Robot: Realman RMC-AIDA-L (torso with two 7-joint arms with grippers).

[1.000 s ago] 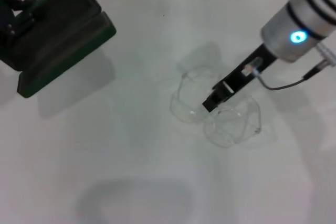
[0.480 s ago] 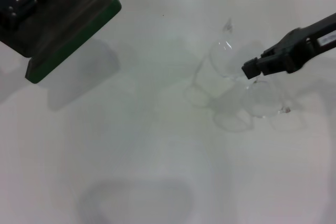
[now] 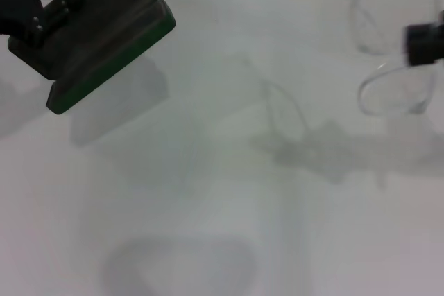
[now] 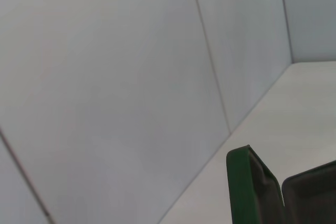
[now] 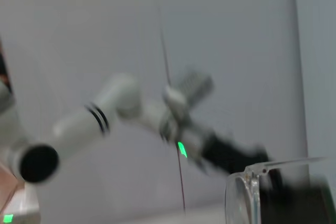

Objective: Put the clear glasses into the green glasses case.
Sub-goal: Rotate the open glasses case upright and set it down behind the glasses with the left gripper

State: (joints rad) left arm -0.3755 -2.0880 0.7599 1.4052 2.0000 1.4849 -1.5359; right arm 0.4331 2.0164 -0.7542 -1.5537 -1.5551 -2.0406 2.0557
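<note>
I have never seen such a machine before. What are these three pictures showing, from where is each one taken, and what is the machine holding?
This is a robot with two arms, each ending in a gripper.

The head view looks down from the robot's head at a white table. The left gripper holds the green glasses case open above the table. At the right edge, the right gripper holds the clear glasses in the air. Nothing else shows on the table, only shadows.

The left wrist view is from a camera on the left arm: it shows the wall and an edge of the case. The right wrist view shows part of the glasses close up, and the other arm farther off.
</note>
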